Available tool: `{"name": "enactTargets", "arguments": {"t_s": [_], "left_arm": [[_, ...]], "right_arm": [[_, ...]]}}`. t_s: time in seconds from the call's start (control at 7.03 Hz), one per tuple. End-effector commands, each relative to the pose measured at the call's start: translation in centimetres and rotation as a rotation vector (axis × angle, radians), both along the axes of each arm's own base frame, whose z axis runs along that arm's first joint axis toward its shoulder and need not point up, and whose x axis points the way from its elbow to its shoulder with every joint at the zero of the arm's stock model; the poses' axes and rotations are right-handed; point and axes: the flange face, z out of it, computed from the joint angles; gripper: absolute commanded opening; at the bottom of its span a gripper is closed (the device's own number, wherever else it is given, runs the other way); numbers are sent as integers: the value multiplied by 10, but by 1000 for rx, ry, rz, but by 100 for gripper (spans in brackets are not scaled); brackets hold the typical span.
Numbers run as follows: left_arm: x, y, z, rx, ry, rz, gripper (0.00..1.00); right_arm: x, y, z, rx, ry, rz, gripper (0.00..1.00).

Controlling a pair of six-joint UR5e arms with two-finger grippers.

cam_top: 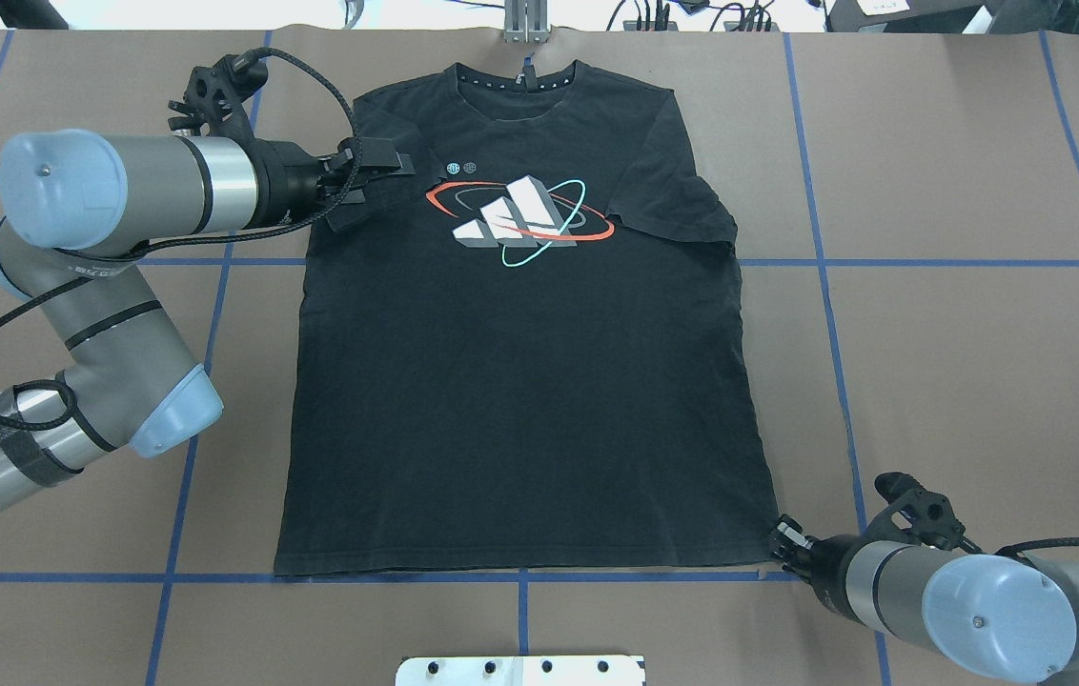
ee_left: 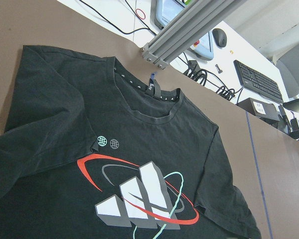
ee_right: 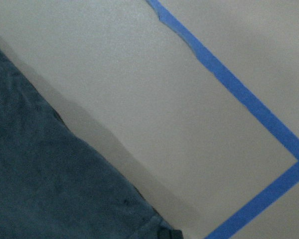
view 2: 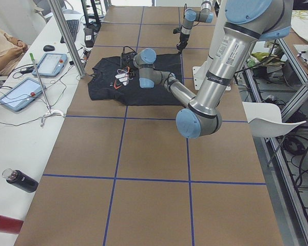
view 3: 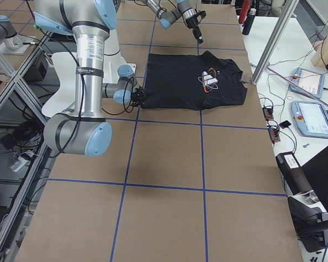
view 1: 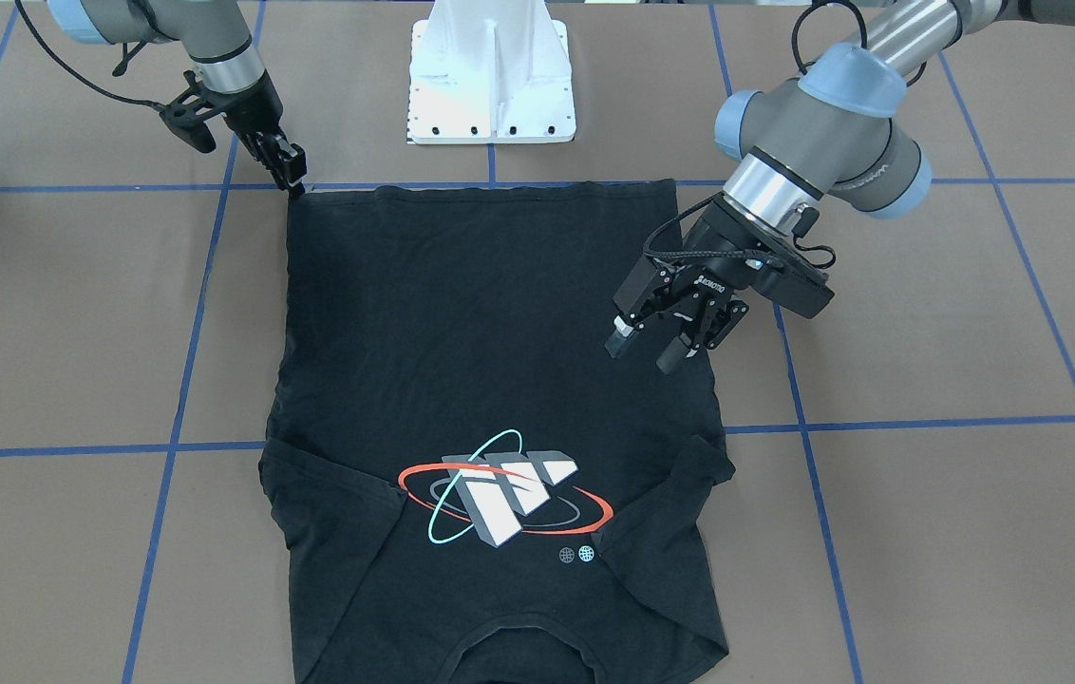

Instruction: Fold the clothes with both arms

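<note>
- Overhead exterior view, bottom edge: the top of the white pedestal [cam_top: 520,670] shows at the centre. It stands on the brown table [cam_top: 959,381], which is crossed by blue tape lines [cam_top: 978,264].
- Just above it, the black T-shirt [cam_top: 520,400] lies flat and front up in the middle of the frame. Its hem [cam_top: 520,564] runs along the lowest tape line.
- At the lower right, the right gripper [cam_top: 785,541] comes in low, its tip at the hem's right corner. In the front-facing view its fingers look close together at that corner, but I cannot tell whether they pinch cloth. The right wrist view shows only the corner lying on the table near a tape crossing.
- Higher in the frame, the logo [cam_top: 520,221] sits on the chest: grey-white blocks ringed by red and teal ellipses.
- At the upper left, the left gripper [view 1: 644,353] is raised above the shirt's side, jaws spread wide with nothing between them.
- In the left wrist view, the sleeve [ee_left: 45,124] at the left of the frame lies folded in over the chest. Its edge is beside two small round marks [ee_left: 107,143].
- At the top centre, the collar [cam_top: 516,81] points away from the robot, toward a metal post [ee_left: 189,25]. Past the post, a keyboard [ee_left: 256,82] and cables lie on a white bench.
</note>
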Motion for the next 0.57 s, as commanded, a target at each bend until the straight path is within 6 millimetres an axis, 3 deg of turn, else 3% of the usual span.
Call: {"name": "enactTargets", "arguments": {"t_s": [0.0,0.14,0.28,0.43], "left_arm": [[9,9,6,-46,16,18,84],[26,31,-2,-115,74,51,99],[34,81,0,-196,62,111,99],[42,128,-7,-219,21,142,99]], "right_arm": [[1,0,-1,-1,-3,-1,0],[20,5,-10,-17,-17,-23,0],[52,15,-15,-51,-20,-65,0],[63,27,-19,-75,-22,-113,0]]}}
